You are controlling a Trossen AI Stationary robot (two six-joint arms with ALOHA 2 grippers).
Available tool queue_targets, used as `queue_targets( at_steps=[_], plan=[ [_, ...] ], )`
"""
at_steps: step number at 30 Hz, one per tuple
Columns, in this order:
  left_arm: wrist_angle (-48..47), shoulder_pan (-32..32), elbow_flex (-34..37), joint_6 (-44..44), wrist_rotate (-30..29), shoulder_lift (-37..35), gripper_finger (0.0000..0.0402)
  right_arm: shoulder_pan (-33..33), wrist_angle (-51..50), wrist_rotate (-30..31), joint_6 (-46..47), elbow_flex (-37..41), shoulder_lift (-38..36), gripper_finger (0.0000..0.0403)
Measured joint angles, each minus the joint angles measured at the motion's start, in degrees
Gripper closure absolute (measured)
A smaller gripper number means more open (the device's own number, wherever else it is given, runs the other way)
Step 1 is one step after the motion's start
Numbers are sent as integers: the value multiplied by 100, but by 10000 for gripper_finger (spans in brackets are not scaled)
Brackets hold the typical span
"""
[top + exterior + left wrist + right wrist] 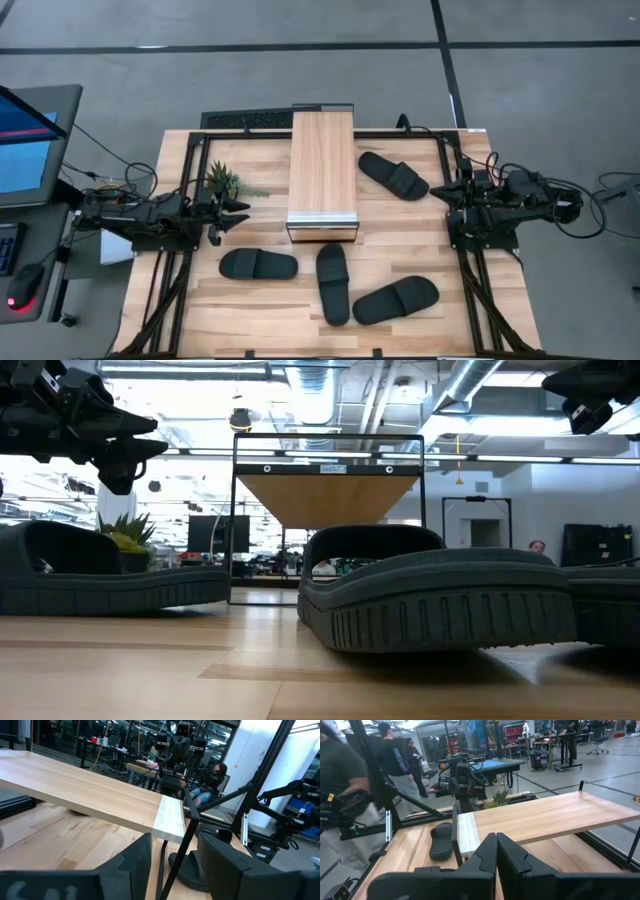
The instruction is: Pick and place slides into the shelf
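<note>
Overhead, high view: we count four slides on the tabletop [270, 170] and none in the shelf [322, 165], so by our judgement the task has not started and all four remain to be placed.
Slides, high view: taking the shelf as centre, one slide [393, 175] lies at three o'clock; the second slide [259, 264] at seven, the third slide [333, 284] at six and the fourth slide [395, 300] at five, all just past the shelf's near end.
Left tool, high view: the left tool [236, 214] hovers at nine o'clock of the shelf, beside a small plant [222, 179], holding nothing.
Right tool, high view: the right tool [441, 192] waits at three o'clock, near the far slide, also empty.
Low view: the nearest sole fills the front, and the shelf stands behind it as a wood top on a thin metal frame with open space beneath.
Left wrist view: its fingers [131, 865] stand apart, released, facing the shelf's end.
Right wrist view: its fingers [485, 857] are pressed together, clenched on nothing.
Surface and room: pale wood planks inside a dark frame; beyond lie a grey floor, a monitor [30, 140], desks and several people.
</note>
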State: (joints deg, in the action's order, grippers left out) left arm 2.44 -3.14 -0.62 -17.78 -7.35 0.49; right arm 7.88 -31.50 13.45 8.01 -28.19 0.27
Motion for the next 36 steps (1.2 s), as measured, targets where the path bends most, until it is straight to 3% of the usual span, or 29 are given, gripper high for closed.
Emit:
queue_targets(
  at_steps=[18, 23, 29, 32, 36],
  plan=[
    [46, 0, 1, 2, -11, -1, 253, 1, 1, 0, 1, -1, -1, 403],
    [161, 0, 2, -31, -539, -2, 253, 0, 0, 0, 2, 0, 0, 403],
    [218, 0, 2, -1067, -543, -1, 253, 0, 1, 0, 2, -1, -2, 403],
    [552, 0, 2, -1693, -534, 0, 253, 0, 0, 0, 2, 1, 0, 403],
    [1634, 0, -7, -1593, -239, 0, 253, 0, 1, 0, 2, 0, -1, 403]
  ],
)
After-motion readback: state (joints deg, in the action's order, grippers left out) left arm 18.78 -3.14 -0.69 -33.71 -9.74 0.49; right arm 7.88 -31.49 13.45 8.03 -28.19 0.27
